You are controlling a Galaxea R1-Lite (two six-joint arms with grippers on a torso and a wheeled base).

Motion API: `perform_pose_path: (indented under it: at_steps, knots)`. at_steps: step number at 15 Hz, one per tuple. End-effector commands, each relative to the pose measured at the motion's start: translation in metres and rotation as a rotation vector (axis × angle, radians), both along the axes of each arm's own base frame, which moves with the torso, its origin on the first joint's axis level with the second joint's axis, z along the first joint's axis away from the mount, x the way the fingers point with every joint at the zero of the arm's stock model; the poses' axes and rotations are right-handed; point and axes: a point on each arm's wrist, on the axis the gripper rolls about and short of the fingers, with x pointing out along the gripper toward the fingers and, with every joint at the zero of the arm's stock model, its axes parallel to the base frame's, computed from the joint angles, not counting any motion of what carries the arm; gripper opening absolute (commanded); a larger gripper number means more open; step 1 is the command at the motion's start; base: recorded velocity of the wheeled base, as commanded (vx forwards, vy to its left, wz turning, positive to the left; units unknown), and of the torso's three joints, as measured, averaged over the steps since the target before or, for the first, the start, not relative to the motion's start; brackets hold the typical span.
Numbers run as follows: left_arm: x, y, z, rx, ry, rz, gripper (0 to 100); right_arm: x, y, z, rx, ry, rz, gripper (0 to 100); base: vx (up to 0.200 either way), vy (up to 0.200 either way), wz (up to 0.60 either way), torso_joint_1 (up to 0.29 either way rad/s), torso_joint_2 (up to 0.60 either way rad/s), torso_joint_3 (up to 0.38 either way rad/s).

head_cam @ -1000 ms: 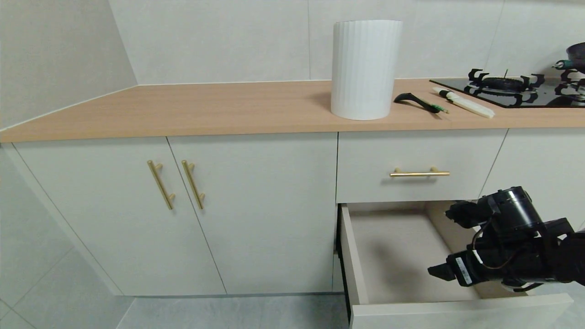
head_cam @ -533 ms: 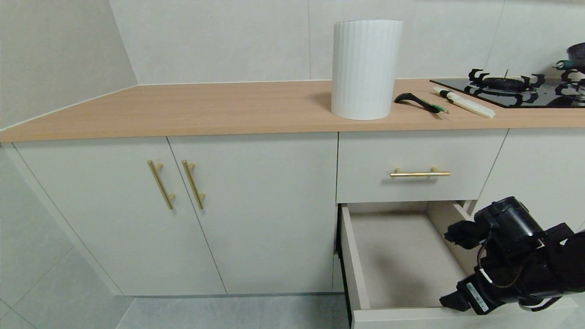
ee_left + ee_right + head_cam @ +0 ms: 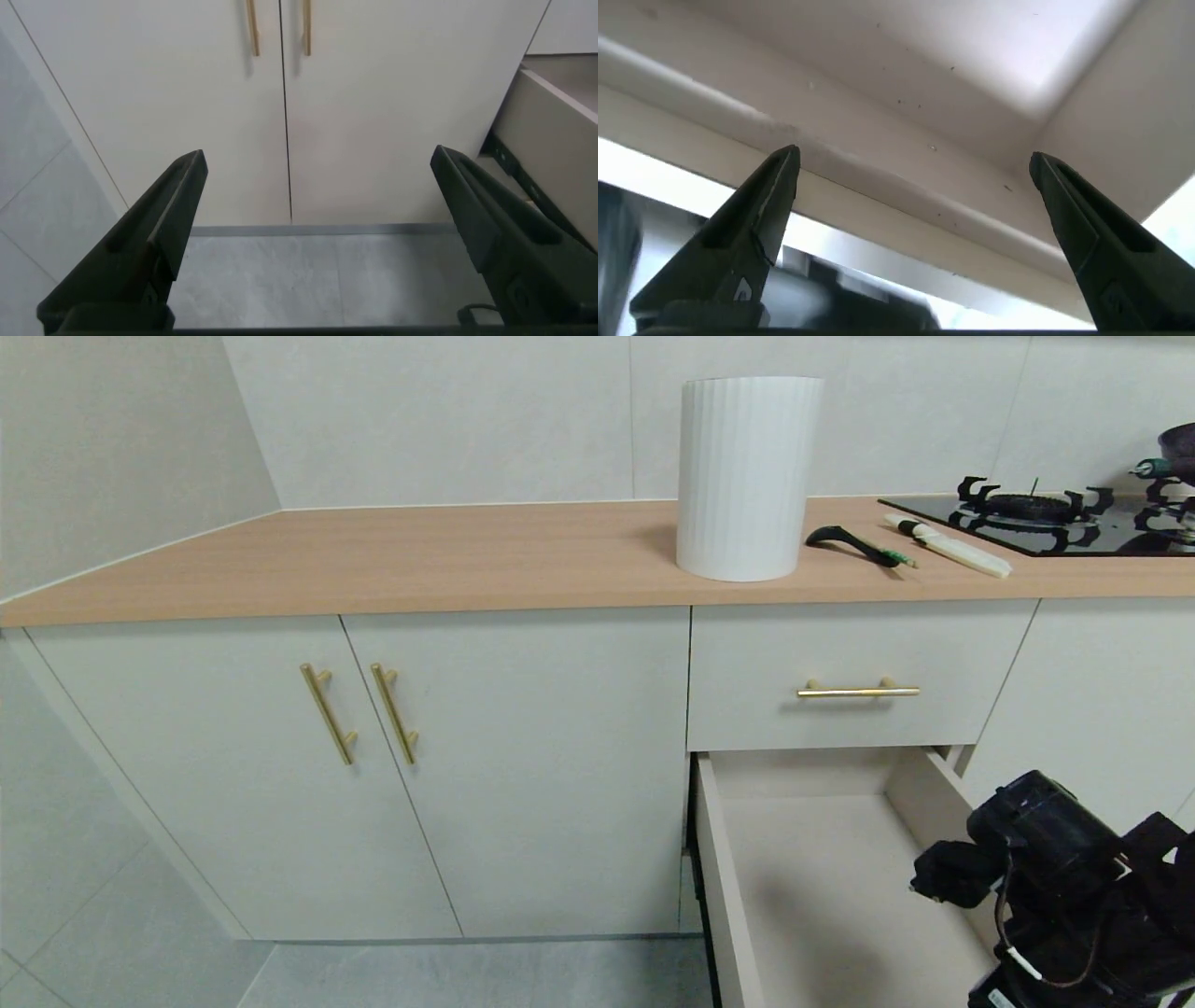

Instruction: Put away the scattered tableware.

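Drawer [image 3: 822, 877] open | right jaws spread by it | left jaws spread | canister [image 3: 747, 476] on countertop [image 3: 420, 560]

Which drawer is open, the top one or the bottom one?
The bottom drawer is open. It sticks out from the cupboards, so you can see inside it. The top drawer, the one with the gold handle, is shut flat.

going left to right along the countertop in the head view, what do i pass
white ribbed canister → black spoon → white utensil → gas hob
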Motion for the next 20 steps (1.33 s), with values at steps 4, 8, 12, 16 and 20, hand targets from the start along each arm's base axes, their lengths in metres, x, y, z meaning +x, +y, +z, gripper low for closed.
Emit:
perform_pose_path:
  at_steps: [4,8,12,16,20]
  knots:
    - [0.0,0.0,0.0,0.0,0.0,-0.001,100,0.005,0.005,0.015,0.034,-0.066,-0.007,100,0.0,0.0,0.0,0.0,0.0,0.0]
    - [0.0,0.0,0.0,0.0,0.0,-0.001,100,0.027,0.008,0.047,0.251,-0.275,-0.262,100,0.0,0.0,0.0,0.0,0.0,0.0]
    - [0.0,0.0,0.0,0.0,0.0,-0.001,100,0.037,-0.005,0.063,0.331,-0.427,-0.329,100,0.0,0.0,0.0,0.0,0.0,0.0]
    - [0.0,0.0,0.0,-0.002,0.0,0.001,100,0.033,-0.008,0.071,0.347,-0.463,-0.331,100,0.0,0.0,0.0,0.0,0.0,0.0]
    - [0.0,0.0,0.0,0.0,0.0,0.002,100,0.033,-0.008,0.071,0.344,-0.466,-0.331,100,0.0,0.0,0.0,0.048,-0.18,-0.173]
